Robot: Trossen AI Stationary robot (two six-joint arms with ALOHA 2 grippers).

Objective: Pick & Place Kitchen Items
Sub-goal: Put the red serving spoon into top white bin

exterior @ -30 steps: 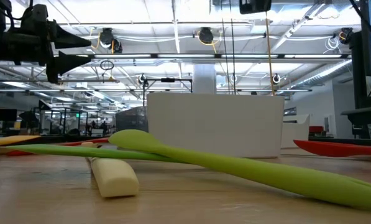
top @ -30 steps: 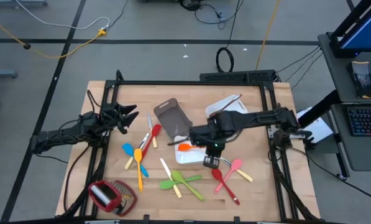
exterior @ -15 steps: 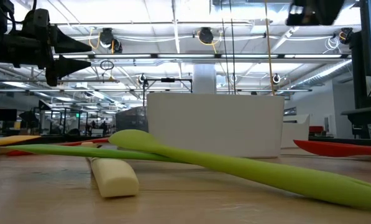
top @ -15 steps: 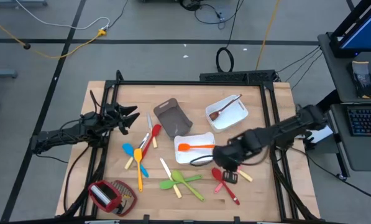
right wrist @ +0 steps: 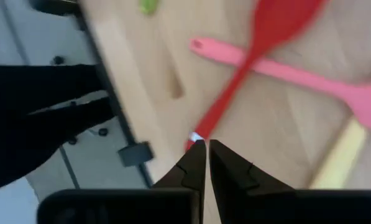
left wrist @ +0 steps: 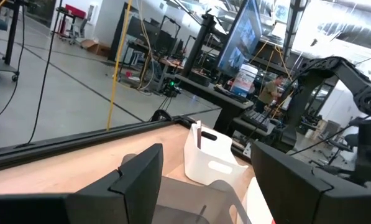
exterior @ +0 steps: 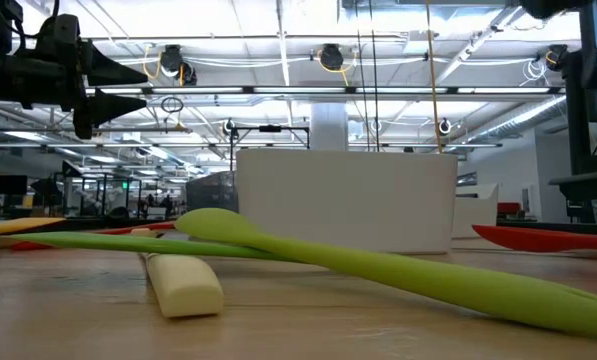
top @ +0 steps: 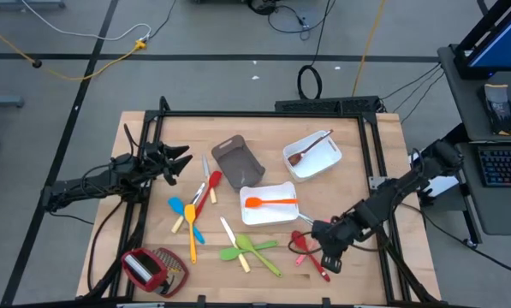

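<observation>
High view. The right end effector [top: 329, 257] hangs at the lower right of the desk [top: 358, 162], over the handle end of a red spoon [top: 305, 249] that crosses a pink spoon [top: 317, 237]. In the right wrist view its two fingers [right wrist: 194, 163] lie almost together, closed on nothing, their tips just above the red spoon's handle end. The left end effector [top: 175, 161] waits at the left centre of the frame, off the desk surface; its fingers [left wrist: 141, 177] stand apart and hold nothing.

An orange spatula [top: 268, 202] lies inside the white tray [top: 248, 216] at the centre. A brown spoon [top: 309, 147] rests in a second white tray [top: 332, 159] at upper right. The grey-brown tray [top: 236, 162] sits just left of these. Loose on the desk at lower left of centre lie a blue spoon [top: 185, 216], a yellow spatula [top: 192, 231], a red spatula [top: 210, 188] and two green utensils [top: 251, 249]. A red-and-silver object [top: 149, 269] occupies the lower left corner. No writing or brand mark can be read on any item.
</observation>
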